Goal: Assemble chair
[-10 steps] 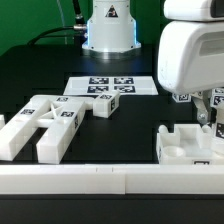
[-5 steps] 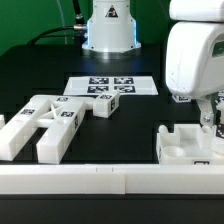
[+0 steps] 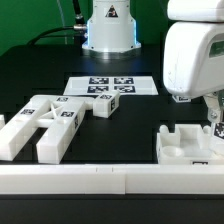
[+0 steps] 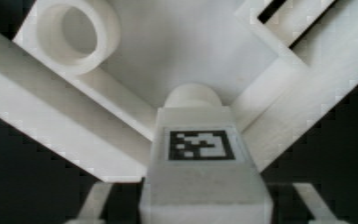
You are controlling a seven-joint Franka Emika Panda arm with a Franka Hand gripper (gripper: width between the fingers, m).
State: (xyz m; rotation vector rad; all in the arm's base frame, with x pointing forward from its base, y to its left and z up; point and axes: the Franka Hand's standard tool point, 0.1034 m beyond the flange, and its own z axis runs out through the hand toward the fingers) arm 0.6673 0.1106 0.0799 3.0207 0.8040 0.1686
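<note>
Black tabletop, green backdrop: we see assembly barely begun, the chair's slotted panels lying loose at the exterior view's left, well apart from a notched block at its right. Over that block hangs the gripper, a tagged post dead ahead of it — its jaws grip it, we can tell.

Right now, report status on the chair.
Gripper low over chair piece on exterior view's right; jaws closed on tagged part. Tagged white part centred in wrist view. No obstruction seen.

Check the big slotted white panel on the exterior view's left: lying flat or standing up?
Lying flat: the panel rests broad side down on the black table.
</note>
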